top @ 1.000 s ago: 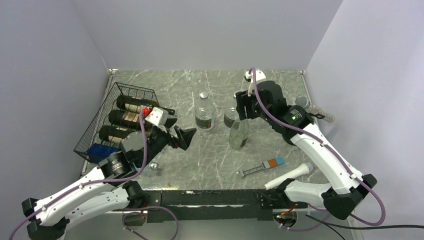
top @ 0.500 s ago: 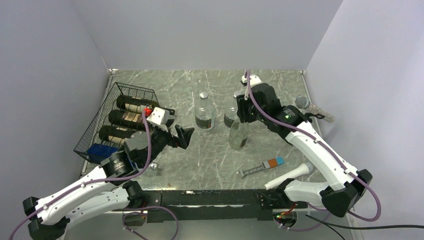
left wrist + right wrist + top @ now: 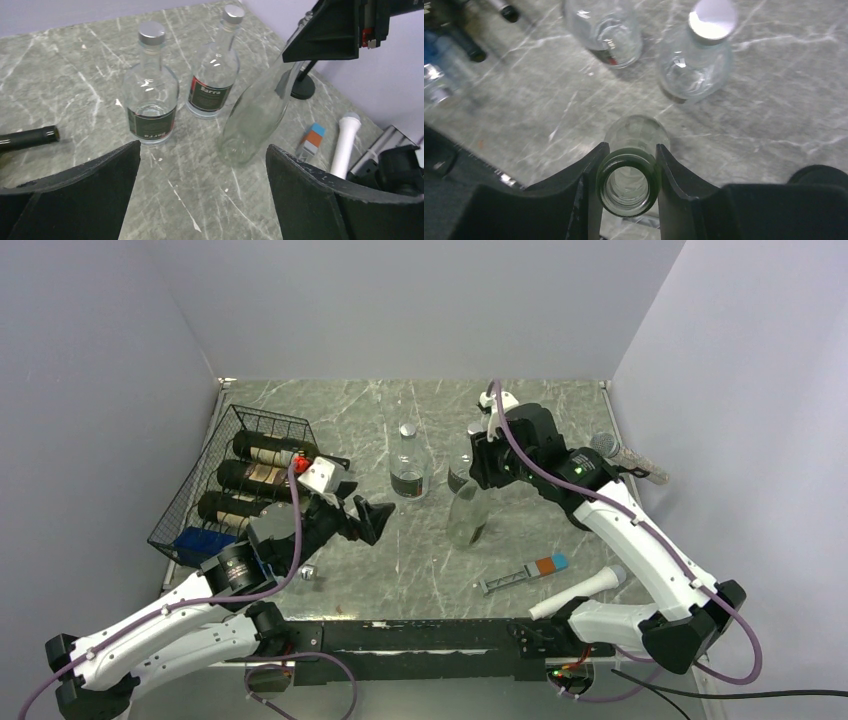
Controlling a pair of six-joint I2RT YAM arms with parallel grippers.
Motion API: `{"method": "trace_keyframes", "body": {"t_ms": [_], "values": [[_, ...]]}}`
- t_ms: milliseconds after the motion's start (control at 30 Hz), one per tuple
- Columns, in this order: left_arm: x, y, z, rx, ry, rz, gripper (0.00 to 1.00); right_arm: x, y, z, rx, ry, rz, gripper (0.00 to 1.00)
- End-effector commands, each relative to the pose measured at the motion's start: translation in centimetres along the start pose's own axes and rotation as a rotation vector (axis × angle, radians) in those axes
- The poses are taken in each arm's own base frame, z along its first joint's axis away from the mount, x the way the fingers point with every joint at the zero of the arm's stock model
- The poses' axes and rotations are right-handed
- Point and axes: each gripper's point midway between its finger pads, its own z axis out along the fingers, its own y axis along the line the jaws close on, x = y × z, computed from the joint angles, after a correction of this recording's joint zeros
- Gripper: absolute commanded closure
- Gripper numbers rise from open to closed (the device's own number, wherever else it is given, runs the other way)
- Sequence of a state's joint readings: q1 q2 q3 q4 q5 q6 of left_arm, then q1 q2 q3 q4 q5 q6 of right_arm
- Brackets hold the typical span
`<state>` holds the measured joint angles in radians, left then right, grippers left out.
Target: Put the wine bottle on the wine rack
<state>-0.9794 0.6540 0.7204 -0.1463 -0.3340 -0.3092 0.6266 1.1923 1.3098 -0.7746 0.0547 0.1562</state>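
The table (image 3: 400,570) is grey-green marble, streaked with white veins. At nine o'clock the wine rack (image 3: 195,485) is black wire in a wavy lattice. The dark bottles (image 3: 262,476) in it wear tan labels, and there is something blue (image 3: 203,543), perhaps a box, at its seven o'clock corner. The wine bottle (image 3: 255,115) is clear glass, tinged green at the mouth. Two clear flasks (image 3: 150,100) (image 3: 214,75) have silver caps and dark labels with a red band. At four o'clock lie an orange-and-blue block (image 3: 551,564) and a white cylinder (image 3: 585,590). The left arm (image 3: 150,625) and the right arm (image 3: 650,540) are white with black joints and purple cables (image 3: 290,530).
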Motion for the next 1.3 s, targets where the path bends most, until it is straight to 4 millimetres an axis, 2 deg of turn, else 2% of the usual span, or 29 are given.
{"method": "trace_keyframes", "body": {"t_ms": [0, 167, 400, 567, 700, 1267], "values": [[-1.5, -2.6, -0.2, 0.135, -0.036, -0.019, 0.01, -6.1, 5.0, -4.6, -0.263, -0.185, 0.044, 1.0], [-0.1, -4.4, 0.4, 0.231, 0.005, -0.009, 0.01, -6.8, 7.3, -6.2, -0.396, -0.199, 0.054, 1.0], [4.6, -7.2, 1.3, 0.393, 0.158, 0.014, 0.01, -7.9, 10.0, -7.9, -0.565, -0.233, 0.075, 1.0], [7.4, -7.5, 1.9, 0.41, 0.209, -0.044, 0.01, -8.6, 11.1, -9.2, -0.639, -0.263, 0.063, 1.0], [9.9, -8.0, 1.4, 0.453, 0.265, -0.094, 0.01, -9.1, 11.8, -10.8, -0.696, -0.303, 0.035, 1.0], [12.0, -9.4, 0.5, 0.603, 0.226, -0.107, 0.01, -10.1, 14.4, -14.3, -0.904, -0.358, 0.006, 1.0]]}}
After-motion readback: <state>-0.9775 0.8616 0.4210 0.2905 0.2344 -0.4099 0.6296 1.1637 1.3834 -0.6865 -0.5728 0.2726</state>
